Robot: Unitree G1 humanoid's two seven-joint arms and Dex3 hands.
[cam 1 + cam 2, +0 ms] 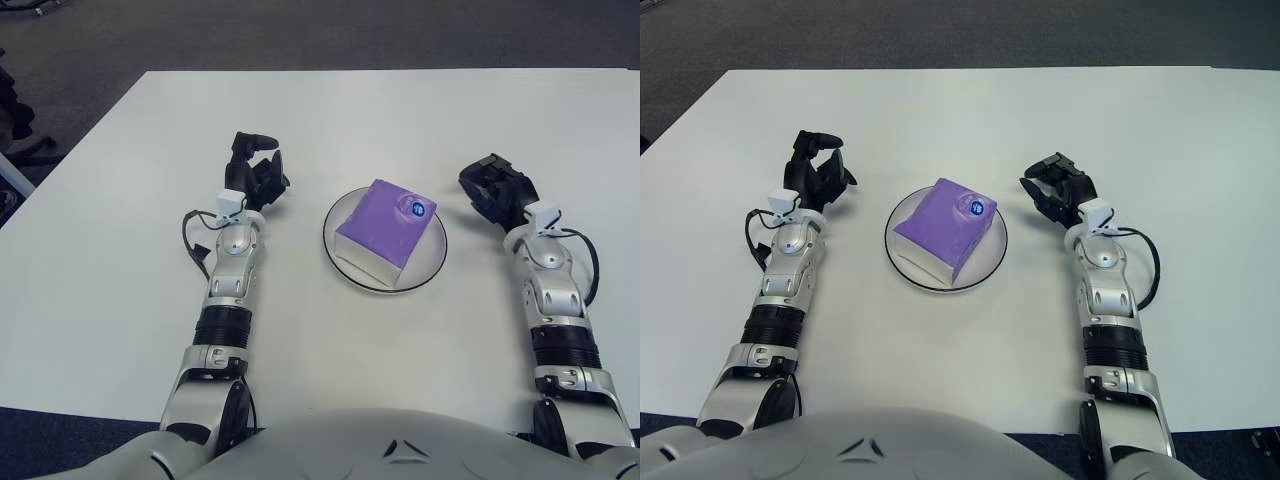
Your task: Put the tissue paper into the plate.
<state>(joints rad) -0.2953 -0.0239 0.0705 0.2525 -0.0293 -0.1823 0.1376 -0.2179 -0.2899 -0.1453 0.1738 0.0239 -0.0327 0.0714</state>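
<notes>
My left hand (254, 168) hovers mid-tabletop, fingers loosely curled, holding nothing. The purple tissue paper (384, 226) pack already sits in the plate (433, 262) at centre; it looks light and squashy, best gripped by its sides. My right hand (497, 186) shows beside the plate, fingers closing, holding nothing.

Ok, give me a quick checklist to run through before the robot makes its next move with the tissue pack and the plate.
1. Purple tissue pack on the plate: ok, it sits inside the rim.
2. Pack settled flat: cannot tell, it looks slightly tilted.
3. Right hand released: ok, it holds nothing and shows to the right of the plate.
4. Left hand clear: ok, it holds nothing and shows to the left of the plate.
5. Plate well on the white table: ok, far from any edge.
</notes>
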